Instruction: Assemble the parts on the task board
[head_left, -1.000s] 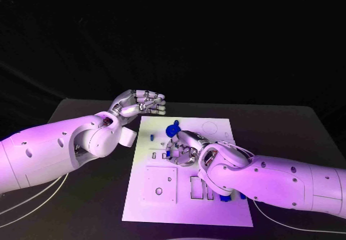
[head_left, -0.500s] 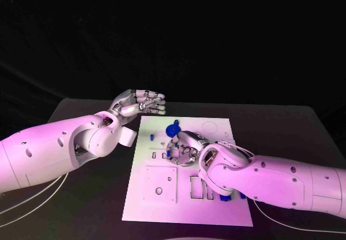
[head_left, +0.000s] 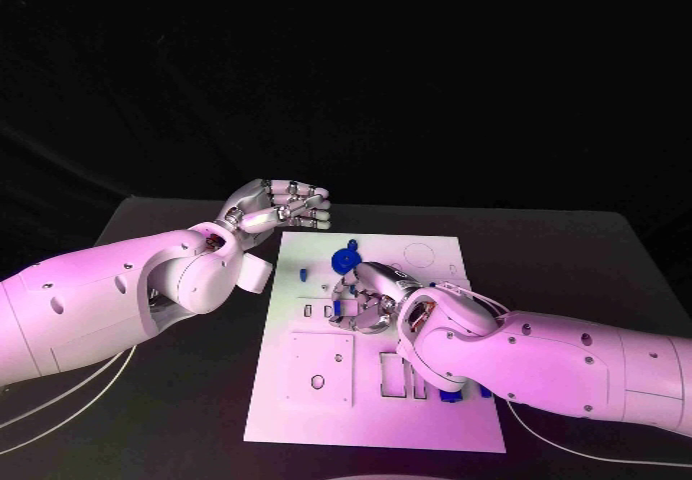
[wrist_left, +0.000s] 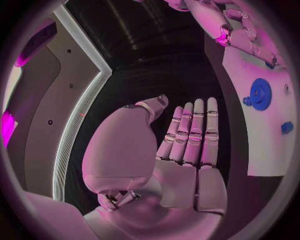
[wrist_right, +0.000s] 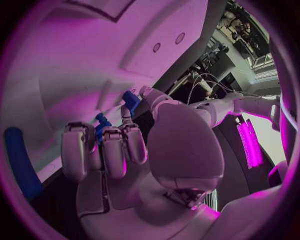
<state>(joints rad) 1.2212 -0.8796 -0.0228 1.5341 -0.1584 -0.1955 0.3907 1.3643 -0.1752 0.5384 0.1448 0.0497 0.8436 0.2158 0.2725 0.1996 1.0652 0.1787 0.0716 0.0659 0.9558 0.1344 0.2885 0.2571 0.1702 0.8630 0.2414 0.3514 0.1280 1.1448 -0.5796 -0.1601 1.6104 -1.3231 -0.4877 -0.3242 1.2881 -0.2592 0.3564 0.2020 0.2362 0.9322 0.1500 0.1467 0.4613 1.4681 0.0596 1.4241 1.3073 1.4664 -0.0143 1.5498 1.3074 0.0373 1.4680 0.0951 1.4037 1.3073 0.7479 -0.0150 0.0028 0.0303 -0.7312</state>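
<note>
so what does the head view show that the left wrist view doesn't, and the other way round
Head view alone: the whole white task board with its cut-out slots, a small blue part near the board's near right corner, and the right hand hovering over the board's middle. Left wrist view alone: the left hand seen from the palm side, flat, fingers extended side by side, holding nothing. Both share the round blue gear and the left hand beside the board's far left corner.
</note>
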